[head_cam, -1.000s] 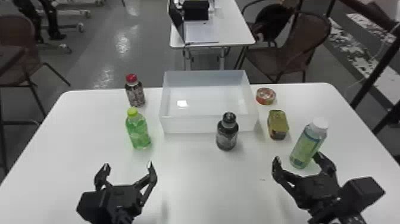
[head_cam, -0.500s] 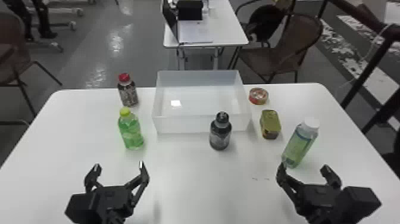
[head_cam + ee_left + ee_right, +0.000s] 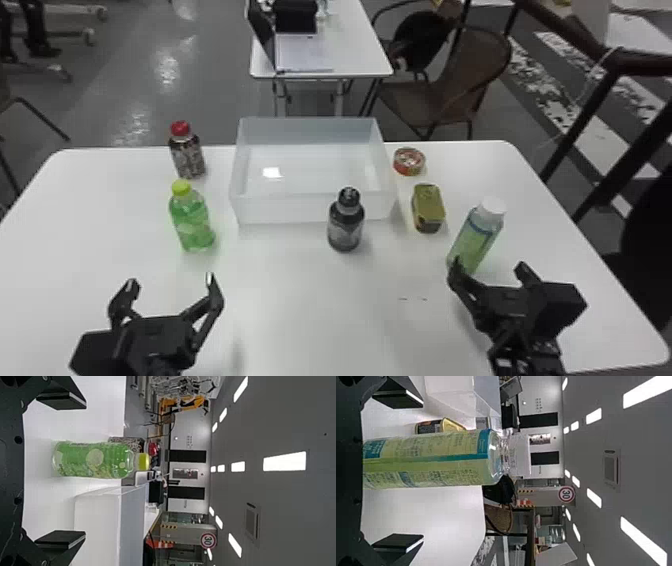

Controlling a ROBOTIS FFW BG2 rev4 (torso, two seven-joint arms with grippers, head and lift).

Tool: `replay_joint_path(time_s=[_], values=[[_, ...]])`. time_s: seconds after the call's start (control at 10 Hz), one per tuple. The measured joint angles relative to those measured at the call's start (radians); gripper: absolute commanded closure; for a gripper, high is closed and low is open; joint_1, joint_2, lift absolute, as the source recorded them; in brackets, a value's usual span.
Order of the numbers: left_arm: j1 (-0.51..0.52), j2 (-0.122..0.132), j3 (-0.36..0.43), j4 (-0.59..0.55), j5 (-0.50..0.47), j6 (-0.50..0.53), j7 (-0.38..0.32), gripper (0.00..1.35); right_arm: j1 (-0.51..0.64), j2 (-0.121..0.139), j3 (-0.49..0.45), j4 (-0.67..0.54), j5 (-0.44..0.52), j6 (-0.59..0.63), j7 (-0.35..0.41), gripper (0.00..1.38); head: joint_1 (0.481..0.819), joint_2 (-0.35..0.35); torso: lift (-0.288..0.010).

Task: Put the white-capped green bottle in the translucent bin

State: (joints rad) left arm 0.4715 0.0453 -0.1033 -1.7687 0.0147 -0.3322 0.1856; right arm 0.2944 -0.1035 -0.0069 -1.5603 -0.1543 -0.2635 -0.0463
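The job is at its opening stage: the white-capped green bottle [image 3: 475, 237] stands upright on the table [image 3: 320, 300], outside the translucent bin [image 3: 310, 207], and I have no grip on it. My right gripper [image 3: 489, 267] is right up beside it, its fingers spread wide, and from my right wrist the bottle sits in line with the opening, with a gap towards each finger. I can't tell whether it is deep enough between them to be caught properly. So the approach looks nearly finished to me, while the grasp, the lift, the carry to the bin and the release are all left. I would next centre on the bottle, ease in and close on its body. Going over to the bin, I'd need height to clear its front wall, and care around the oblong tin [image 3: 428, 207] and the black-capped dark bottle [image 3: 346, 222] near that side. My left gripper [image 3: 171, 281] waits above the near left of the table, fingers apart and empty, short of the yellow-capped green bottle [image 3: 191, 220], which isn't the one I'm after.
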Motion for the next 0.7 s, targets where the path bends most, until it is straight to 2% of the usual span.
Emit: replay_joint_path(time_s=[0.2,0.4,0.5,0.6,0.7], values=[[0.003,-0.007,0.003,0.000,0.002,-0.002,0.000,0.15,-0.055,0.008,0.002,0.070,0.004,-0.024,0.026,0.11,0.695,-0.075,-0.115],[0.003,-0.010,0.004,0.000,0.003,-0.003,-0.002,0.15,-0.126,0.001,0.002,0.142,0.004,-0.048,0.103,0.11,0.695,-0.056,-0.115],[0.003,-0.009,0.004,0.000,0.005,-0.004,-0.002,0.15,-0.153,-0.002,0.002,0.165,0.006,-0.055,0.117,0.12,0.695,-0.054,-0.115],[0.004,-0.009,0.004,0.000,0.005,-0.003,-0.002,0.15,-0.164,-0.002,0.002,0.171,0.009,-0.056,0.117,0.31,0.695,-0.054,-0.115],[0.002,-0.011,0.004,0.001,0.005,-0.002,-0.003,0.15,-0.167,-0.004,0.002,0.172,0.010,-0.056,0.117,0.75,0.695,-0.054,-0.115]])
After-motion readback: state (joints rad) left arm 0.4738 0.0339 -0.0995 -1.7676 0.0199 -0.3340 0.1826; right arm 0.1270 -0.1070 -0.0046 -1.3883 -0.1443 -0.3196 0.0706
